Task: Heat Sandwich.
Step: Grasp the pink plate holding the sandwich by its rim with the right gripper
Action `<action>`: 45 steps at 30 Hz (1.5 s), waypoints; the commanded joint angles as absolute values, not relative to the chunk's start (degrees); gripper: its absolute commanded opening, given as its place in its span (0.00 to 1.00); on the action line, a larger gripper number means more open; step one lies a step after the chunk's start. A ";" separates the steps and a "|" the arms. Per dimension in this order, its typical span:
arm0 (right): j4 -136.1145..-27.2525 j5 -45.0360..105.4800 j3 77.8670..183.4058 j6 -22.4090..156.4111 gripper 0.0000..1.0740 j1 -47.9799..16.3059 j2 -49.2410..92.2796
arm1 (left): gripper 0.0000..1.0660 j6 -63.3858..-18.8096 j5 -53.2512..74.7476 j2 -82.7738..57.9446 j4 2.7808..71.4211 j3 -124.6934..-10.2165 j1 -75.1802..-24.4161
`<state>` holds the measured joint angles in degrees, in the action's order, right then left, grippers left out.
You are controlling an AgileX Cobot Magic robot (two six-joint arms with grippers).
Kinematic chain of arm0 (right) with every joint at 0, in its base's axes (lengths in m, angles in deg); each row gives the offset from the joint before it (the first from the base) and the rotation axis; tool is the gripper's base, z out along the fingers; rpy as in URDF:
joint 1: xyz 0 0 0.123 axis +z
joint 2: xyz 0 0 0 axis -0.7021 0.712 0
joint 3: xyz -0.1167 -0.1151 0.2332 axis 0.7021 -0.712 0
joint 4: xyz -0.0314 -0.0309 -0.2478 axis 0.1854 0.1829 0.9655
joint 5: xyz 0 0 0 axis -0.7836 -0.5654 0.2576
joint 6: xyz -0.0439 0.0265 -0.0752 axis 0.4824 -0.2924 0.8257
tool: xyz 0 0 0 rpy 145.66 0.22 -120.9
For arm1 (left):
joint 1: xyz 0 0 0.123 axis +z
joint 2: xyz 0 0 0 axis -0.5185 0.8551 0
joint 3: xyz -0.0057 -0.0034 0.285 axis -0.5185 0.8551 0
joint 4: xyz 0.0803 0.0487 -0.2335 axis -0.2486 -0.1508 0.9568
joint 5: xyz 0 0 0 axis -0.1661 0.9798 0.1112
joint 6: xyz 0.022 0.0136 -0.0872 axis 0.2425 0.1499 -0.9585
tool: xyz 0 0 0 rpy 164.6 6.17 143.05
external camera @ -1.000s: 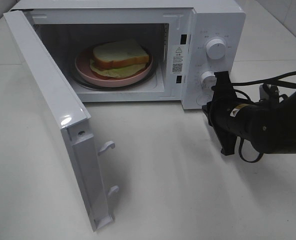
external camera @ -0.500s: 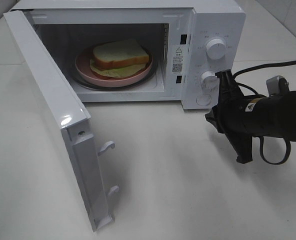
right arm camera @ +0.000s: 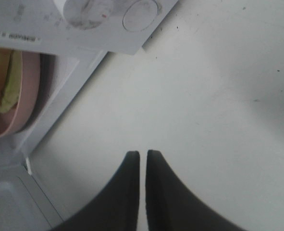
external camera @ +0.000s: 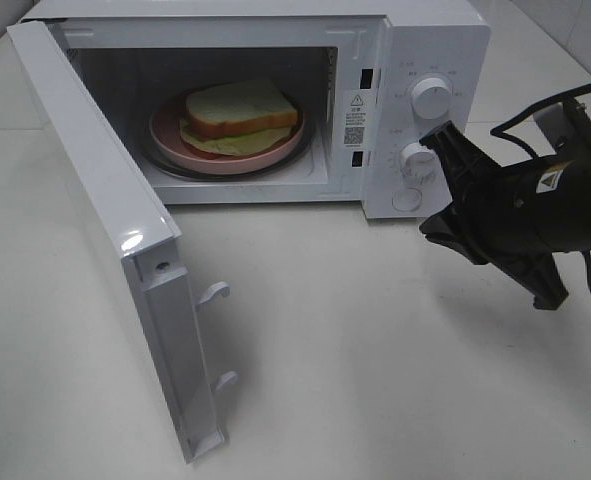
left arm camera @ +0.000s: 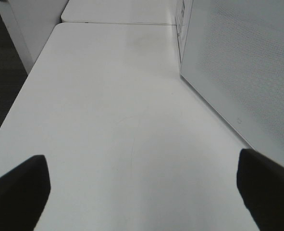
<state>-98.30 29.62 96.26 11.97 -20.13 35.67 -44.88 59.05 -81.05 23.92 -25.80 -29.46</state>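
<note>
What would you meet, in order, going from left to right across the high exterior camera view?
Open white microwave door → stacked pale-bread sandwich inside the oven → small white warning sticker on the oven's front → black right gripper. The control knobs are left out because they overlap the gripper's left-to-right span.

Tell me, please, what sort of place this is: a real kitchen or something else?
Probably a robot test bench set up like a kitchen, not a home. A microwave with a sandwich on a plate inside stands on a plain white table, and a black robot arm is beside it.
</note>
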 commanded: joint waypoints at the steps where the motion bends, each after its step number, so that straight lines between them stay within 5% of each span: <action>1: -97.96 34.26 96.89 18.50 0.09 -20.42 33.38 | 0.95 -44.88 58.48 -82.37 24.09 -25.51 -29.23; 26: -95.03 75.17 108.46 67.60 0.15 -20.42 29.60 | 0.95 -44.88 58.48 -82.37 24.09 -25.51 -29.23; 45: -88.44 79.30 110.81 110.92 0.20 -20.42 29.60 | 0.95 -44.88 58.48 -82.37 24.09 -25.51 -29.23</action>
<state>-88.85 79.12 110.64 108.63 -20.13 29.83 -44.88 59.05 -81.05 23.92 -25.80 -29.46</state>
